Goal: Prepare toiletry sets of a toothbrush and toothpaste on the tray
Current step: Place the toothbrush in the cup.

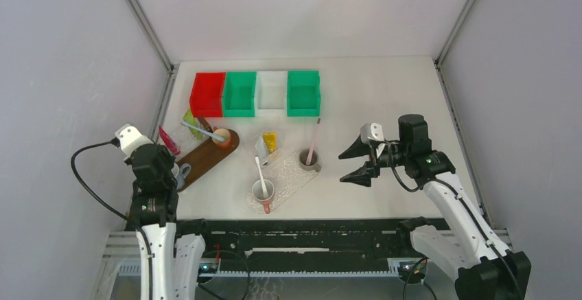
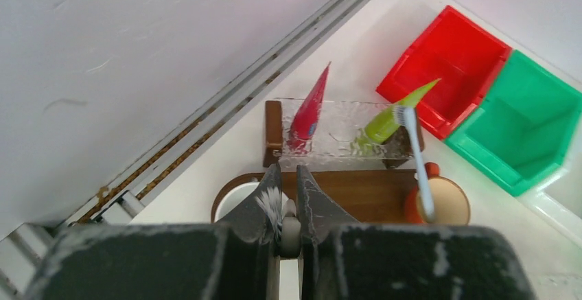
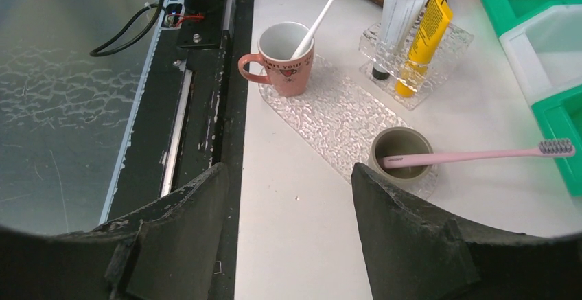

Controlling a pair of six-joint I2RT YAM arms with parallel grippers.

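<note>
Top: right gripper (image 1: 343,167) gaping wide, empty, at 3 o'clock of grey cup (image 1: 309,160).
Left wrist: left gripper (image 2: 287,176) pinched narrow, seemingly on white toothbrush (image 2: 273,207), above mug (image 2: 230,197).
Right wrist: pink toothbrush (image 3: 473,154) leaning far out; risks tipping cup if nudged.

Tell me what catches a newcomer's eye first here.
The bright row of red, green and white bins at the back stands out first. Next, the right gripper gapes open near a grey cup holding a pink toothbrush, while the left gripper pinches a white toothbrush.
</note>
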